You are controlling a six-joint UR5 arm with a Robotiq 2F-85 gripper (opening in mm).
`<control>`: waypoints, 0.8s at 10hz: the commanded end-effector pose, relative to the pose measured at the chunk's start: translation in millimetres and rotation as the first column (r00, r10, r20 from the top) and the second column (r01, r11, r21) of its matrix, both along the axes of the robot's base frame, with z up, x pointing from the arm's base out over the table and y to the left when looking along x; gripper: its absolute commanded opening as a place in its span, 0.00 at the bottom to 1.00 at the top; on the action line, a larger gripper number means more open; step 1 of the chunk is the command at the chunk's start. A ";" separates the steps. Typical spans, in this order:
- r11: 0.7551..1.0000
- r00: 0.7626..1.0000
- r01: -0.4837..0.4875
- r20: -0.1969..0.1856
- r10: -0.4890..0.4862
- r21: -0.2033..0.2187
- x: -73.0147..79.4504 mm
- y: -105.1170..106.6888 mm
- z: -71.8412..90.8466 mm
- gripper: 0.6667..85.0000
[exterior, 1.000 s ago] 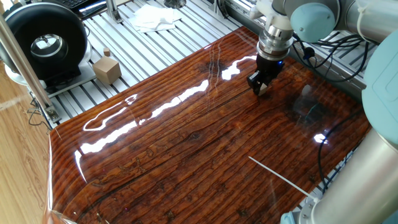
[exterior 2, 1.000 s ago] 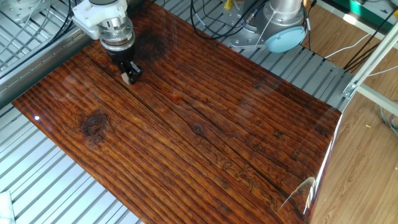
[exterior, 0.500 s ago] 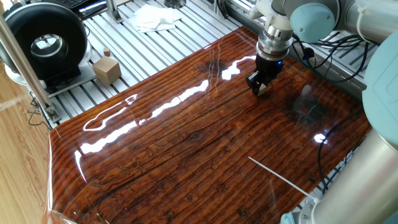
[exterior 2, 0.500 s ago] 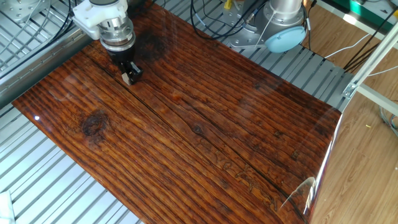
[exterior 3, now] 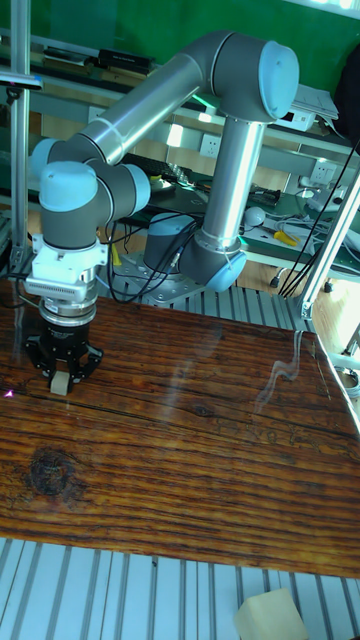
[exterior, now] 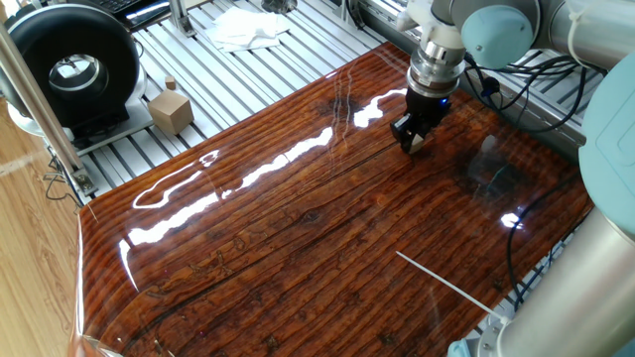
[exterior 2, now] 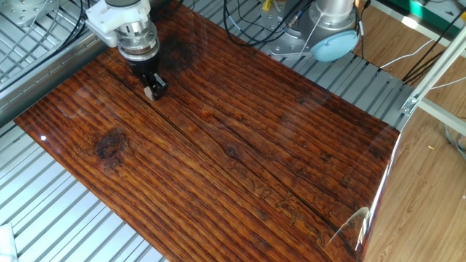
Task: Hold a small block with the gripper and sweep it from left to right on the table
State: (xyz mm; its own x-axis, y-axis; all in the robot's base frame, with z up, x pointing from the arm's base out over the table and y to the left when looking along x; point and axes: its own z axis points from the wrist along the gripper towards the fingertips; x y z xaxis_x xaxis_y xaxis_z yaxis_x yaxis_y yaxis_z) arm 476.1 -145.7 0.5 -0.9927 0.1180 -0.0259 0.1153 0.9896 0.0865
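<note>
My gripper (exterior: pixel 415 141) (exterior 2: pixel 151 90) (exterior 3: pixel 61 380) points straight down near one end of the glossy reddish-brown table (exterior: pixel 298 238) (exterior 2: pixel 240 160) (exterior 3: pixel 200 460). It is shut on the small block (exterior: pixel 419 145) (exterior 2: pixel 148 92) (exterior 3: pixel 61 384), a tiny pale tan cube pinched between the black fingers. The block's underside sits at or just above the board; contact is too fine to tell. The silver-grey arm with light blue caps rises behind it.
A larger tan cube with a small block behind it rests on the slatted aluminium frame (exterior: pixel 189 69) beside a black round device (exterior: pixel 69 64). White cloth (exterior: pixel 248 28) lies farther back. Cables (exterior: pixel 506 84) run past the table's edge by the arm base (exterior 2: pixel 331 29).
My gripper and the block have crept very slightly along the board; nothing else moved.
</note>
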 end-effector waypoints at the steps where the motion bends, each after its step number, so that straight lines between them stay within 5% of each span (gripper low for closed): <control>1: 1.000 1.000 0.014 0.005 -0.014 0.007 1.8 2.3 1.3 0.00; 8: 1.000 1.000 0.020 0.004 -0.020 0.014 2.0 5.8 1.6 0.00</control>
State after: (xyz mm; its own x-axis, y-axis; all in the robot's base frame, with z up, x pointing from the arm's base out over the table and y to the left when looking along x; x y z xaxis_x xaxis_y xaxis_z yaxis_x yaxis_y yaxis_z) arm 476.1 -142.1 0.7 -0.9916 0.1274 -0.0234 0.1249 0.9881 0.0896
